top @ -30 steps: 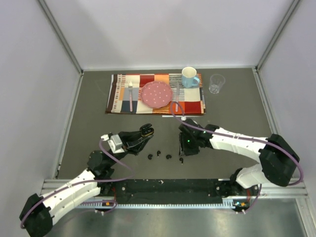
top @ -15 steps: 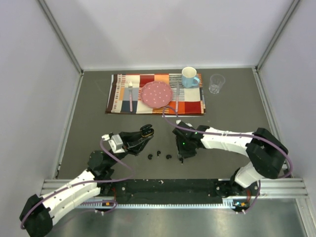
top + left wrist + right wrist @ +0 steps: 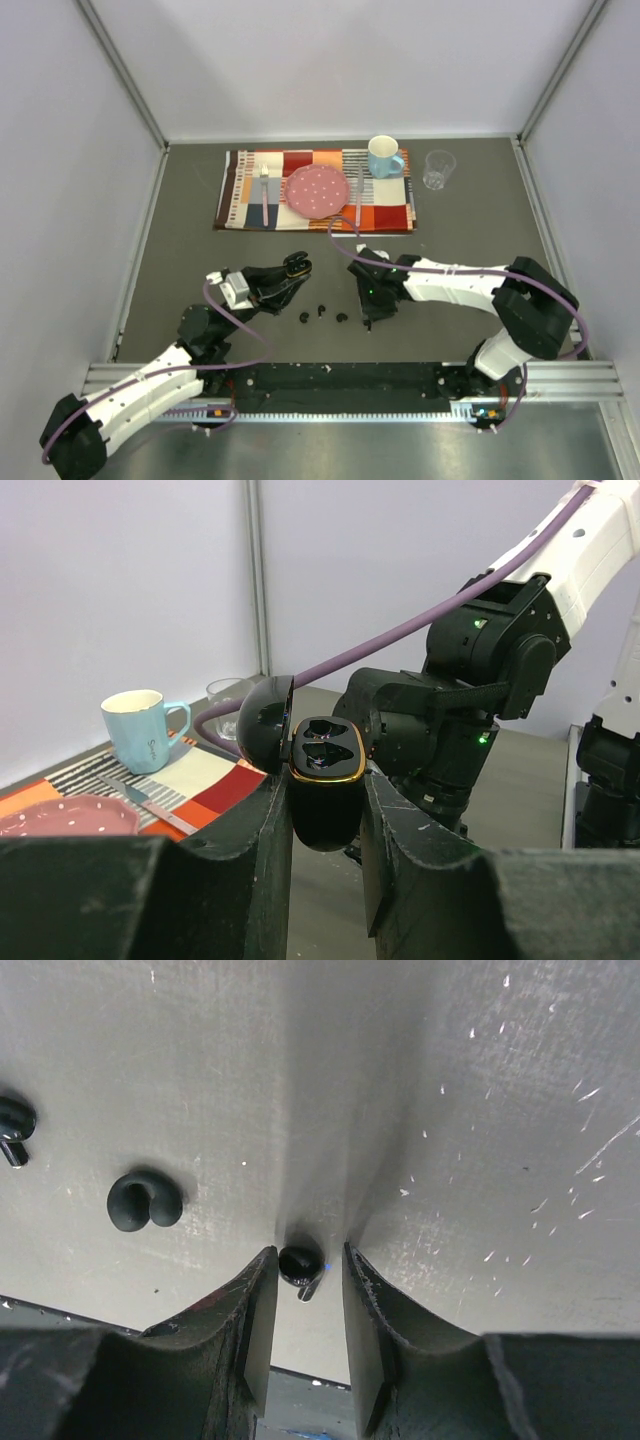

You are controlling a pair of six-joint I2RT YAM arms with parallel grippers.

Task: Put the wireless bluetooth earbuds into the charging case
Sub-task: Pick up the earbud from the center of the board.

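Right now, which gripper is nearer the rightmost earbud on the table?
Right. The right gripper straddles that earbud; the left gripper is off to its left, raised, holding the charging case.

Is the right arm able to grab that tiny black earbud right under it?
Probably yes. The right gripper straddles that earbud on the table, one finger on each side, with nothing blocking it.
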